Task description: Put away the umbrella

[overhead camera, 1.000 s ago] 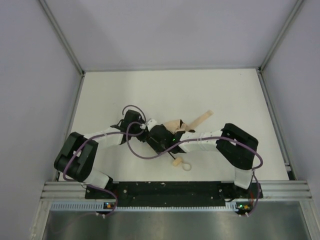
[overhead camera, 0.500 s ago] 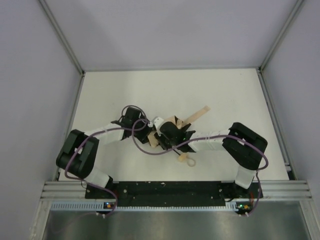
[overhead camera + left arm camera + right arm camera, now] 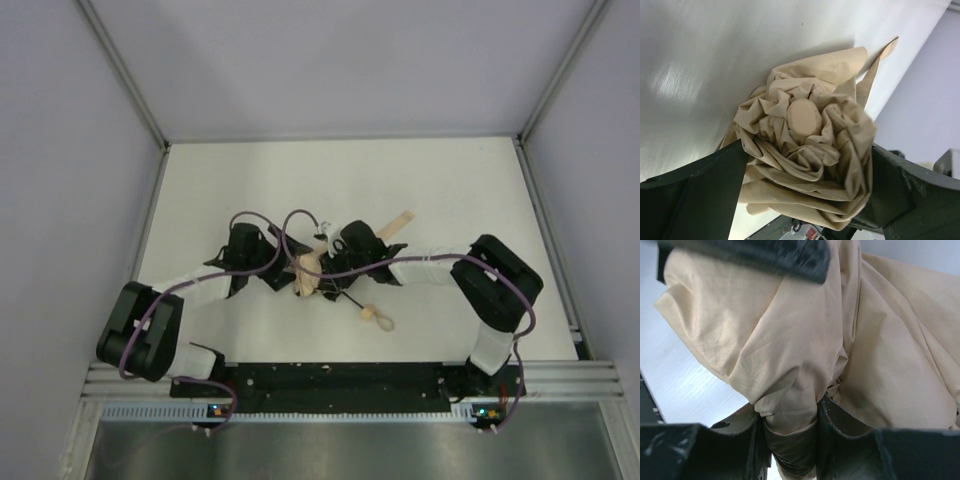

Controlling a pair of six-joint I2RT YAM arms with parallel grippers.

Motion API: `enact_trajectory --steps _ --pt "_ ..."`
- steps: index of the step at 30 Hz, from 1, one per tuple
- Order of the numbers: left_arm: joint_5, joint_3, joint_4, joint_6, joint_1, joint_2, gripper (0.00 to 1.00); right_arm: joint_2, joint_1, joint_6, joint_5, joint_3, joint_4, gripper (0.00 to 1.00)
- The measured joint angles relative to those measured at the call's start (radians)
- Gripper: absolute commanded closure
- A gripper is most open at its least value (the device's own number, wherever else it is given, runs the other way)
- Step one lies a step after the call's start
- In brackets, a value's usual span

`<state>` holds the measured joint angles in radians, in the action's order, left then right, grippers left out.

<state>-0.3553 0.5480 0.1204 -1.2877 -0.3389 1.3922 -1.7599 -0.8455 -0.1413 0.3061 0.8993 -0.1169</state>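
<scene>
Our left gripper [image 3: 807, 190] is released, its jaws spread either side of the bunched umbrella [image 3: 805, 117], which lies mid-desk [image 3: 250, 180] between the arms. Our right gripper [image 3: 790, 437] is clenched on a fold of its cloth. We judge we are gathering the cloth and must next wrap it tight; no case or bin shows.
</scene>
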Motion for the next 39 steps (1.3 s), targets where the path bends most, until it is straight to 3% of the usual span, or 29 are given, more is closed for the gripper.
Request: enact_trajectory --steps 8,13,15,19,21,22,24,25,27,30,34,39 --pt "0.039 -0.039 0.053 -0.001 -0.043 0.006 0.04 -0.089 0.085 -0.144 0.291 0.107 0.068 1.0" --pt "0.011 -0.013 0.151 0.002 -0.053 0.12 0.19 -0.132 0.119 -0.256 0.42 0.124 0.048 1.0" --pt "0.008 -0.002 0.193 0.001 -0.061 0.156 0.31 -0.161 0.143 -0.296 0.474 0.142 0.043 1.0" --pt "0.044 -0.006 0.25 -0.011 -0.07 0.188 0.79 -0.221 0.161 -0.324 0.537 0.196 0.074 1.0" --pt "0.06 -0.011 0.256 -0.019 -0.076 0.195 0.94 -0.233 0.161 -0.323 0.54 0.206 0.091 0.98" --pt "0.062 -0.013 0.262 -0.023 -0.078 0.196 0.96 -0.235 0.161 -0.316 0.537 0.212 0.109 0.93" --pt "0.072 -0.013 0.266 -0.025 -0.083 0.196 1.0 -0.235 0.161 -0.296 0.523 0.235 0.161 0.73" --pt "0.077 -0.013 0.265 -0.027 -0.085 0.196 1.0 -0.235 0.16 -0.283 0.51 0.252 0.197 0.55" --pt "0.09 -0.013 0.262 -0.027 -0.09 0.192 1.0 -0.23 0.153 -0.259 0.47 0.283 0.274 0.49" --pt "0.106 -0.012 0.243 -0.026 -0.103 0.176 1.0 -0.188 0.136 -0.225 0.361 0.311 0.377 0.24" --pt "0.113 -0.007 0.196 -0.025 -0.115 0.147 1.0 -0.072 0.101 -0.169 0.176 0.314 0.483 0.16" --pt "0.112 0.004 0.112 -0.041 -0.121 0.126 1.0 0.048 0.02 -0.1 -0.062 0.315 0.514 0.16"
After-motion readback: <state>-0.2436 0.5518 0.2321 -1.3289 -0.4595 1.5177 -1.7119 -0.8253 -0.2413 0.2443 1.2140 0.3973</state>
